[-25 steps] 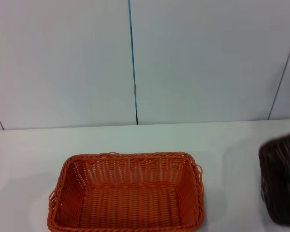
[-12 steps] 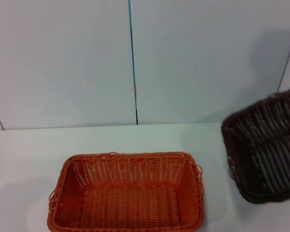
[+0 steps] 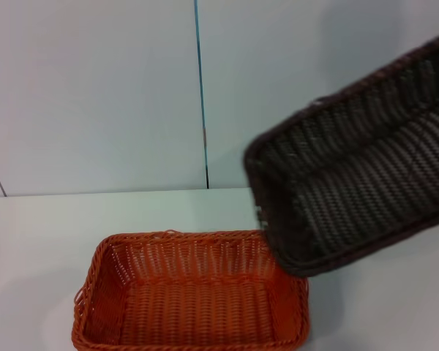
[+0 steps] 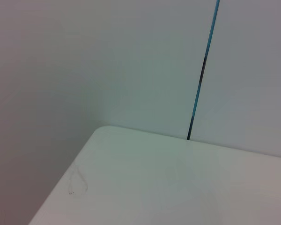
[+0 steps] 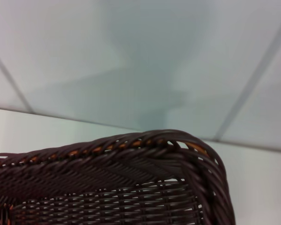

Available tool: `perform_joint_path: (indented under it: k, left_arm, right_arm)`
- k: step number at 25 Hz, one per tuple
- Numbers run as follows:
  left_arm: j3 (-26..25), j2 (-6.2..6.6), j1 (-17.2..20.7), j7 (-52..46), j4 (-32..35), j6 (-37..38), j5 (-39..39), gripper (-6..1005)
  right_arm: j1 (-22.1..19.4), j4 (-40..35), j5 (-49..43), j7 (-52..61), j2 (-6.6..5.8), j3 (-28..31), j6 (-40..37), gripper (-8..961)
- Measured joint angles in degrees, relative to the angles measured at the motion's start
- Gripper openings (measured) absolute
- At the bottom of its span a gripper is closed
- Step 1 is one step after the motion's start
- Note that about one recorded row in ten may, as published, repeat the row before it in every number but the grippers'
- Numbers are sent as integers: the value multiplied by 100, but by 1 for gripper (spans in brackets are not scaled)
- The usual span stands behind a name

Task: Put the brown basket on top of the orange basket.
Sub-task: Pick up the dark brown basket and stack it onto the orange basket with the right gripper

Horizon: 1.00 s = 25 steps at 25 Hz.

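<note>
The orange basket (image 3: 190, 300) rests on the white table (image 3: 36, 234) at the lower centre of the head view, its opening facing up. The brown basket (image 3: 358, 168) hangs in the air to its right, tilted so its inside faces me. Its lower left corner overlaps the orange basket's far right corner in the picture. The right wrist view is filled low down by the brown basket's braided rim and wall (image 5: 107, 187), very close to the camera. Neither gripper shows in any view, and what holds the brown basket lies beyond the head view's right edge.
A pale wall with a dark vertical seam (image 3: 201, 95) stands right behind the table. The left wrist view shows only a bare corner of the table (image 4: 178, 187) and that wall.
The brown basket has risen from the table's right edge and swung up and leftward, tilting, until its corner reaches over the orange basket. The orange basket has not moved.
</note>
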Motion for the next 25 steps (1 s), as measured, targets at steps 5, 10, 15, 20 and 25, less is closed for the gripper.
perform_joint_path:
  k: [5, 10, 15, 20, 25]
  left_arm:
    - [1, 13, 11, 1, 23, 11, 9, 858]
    - [0, 26, 47, 8, -14, 20, 12, 858]
    - [0, 27, 107, 5, -108, 20, 15, 858]
    - [-2, 26, 151, -1, -191, 18, 19, 858]
    - [-5, 26, 189, 0, -215, 29, 19, 858]
  right_arm:
    - [351, 3, 11, 17, 378, -3, -392, 135]
    - [402, 85, -9, 30, 821, 121, -699, 135]
    - [-8, 796, -13, 31, 1400, 503, -1269, 135]
    - [-443, 1251, -3, 22, 1840, 345, -1757, 135]
    - [-883, 1579, 22, 26, 2069, -237, -2288, 134]
